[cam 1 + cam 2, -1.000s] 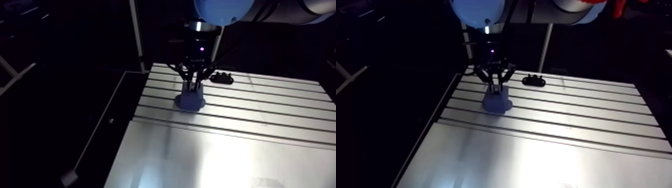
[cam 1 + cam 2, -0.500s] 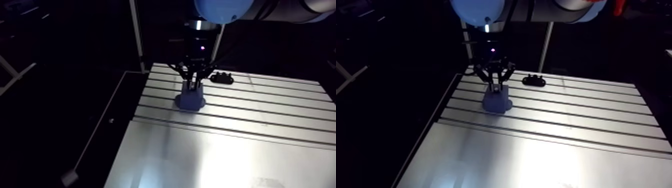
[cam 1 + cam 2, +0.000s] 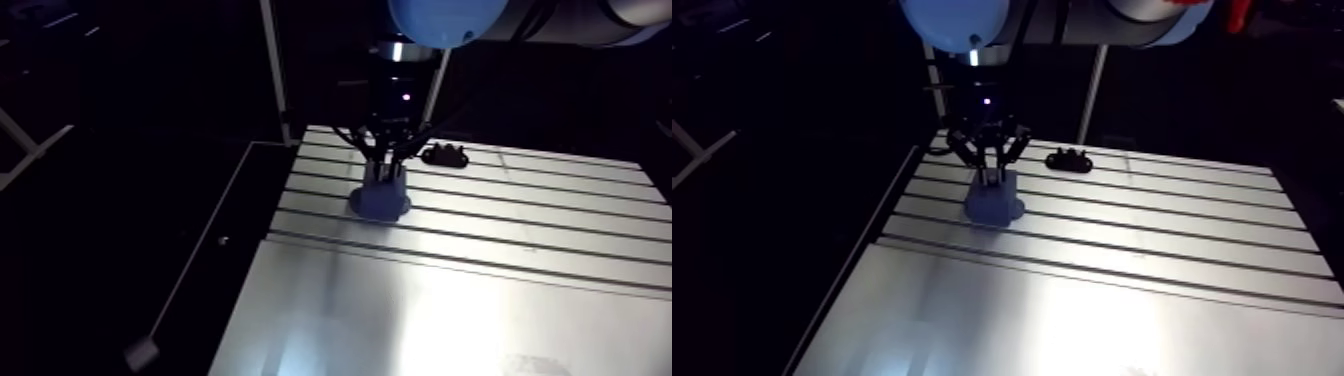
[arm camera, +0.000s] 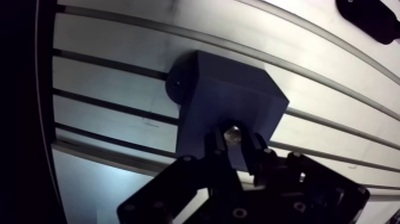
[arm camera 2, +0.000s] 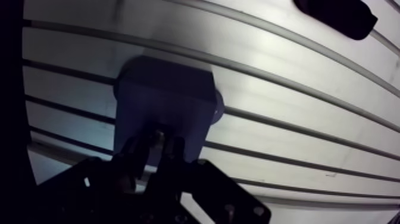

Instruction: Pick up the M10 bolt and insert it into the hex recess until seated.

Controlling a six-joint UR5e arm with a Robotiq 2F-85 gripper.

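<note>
Bolt: The bolt (image 4: 232, 134) shows only as a small bright metal end between the two fingers, right at the top face of the blue block. Its shank is hidden.
Gripper: The gripper (image 4: 235, 145) stands upright over the block, its fingers drawn narrow and closed on the bolt.
Change: Almost nothing differs from the earlier pictures. The gripper hangs over the same spot on the block, at most a touch higher, and the block has not shifted on the table.
Meaning: The carry looks finished and the work appears to be in the seating stage. The bolt is not yet let go, so the task cannot be called done.
Block: The blue block (image 4: 226, 101), a squarish body on a rounded foot, sits across the slots toward 11 o'clock on the table in the arm view.
Recess: It is covered by the bolt and the fingers. The bolt seems to stand in it, but how deep it has gone cannot be told.
Black part: A small black part (image 3: 1069, 159) lies on the table at about 2 o'clock from the block, apart from it and from the gripper.
Table: The slotted table (image 3: 450, 300) carries only these things in view.
</note>
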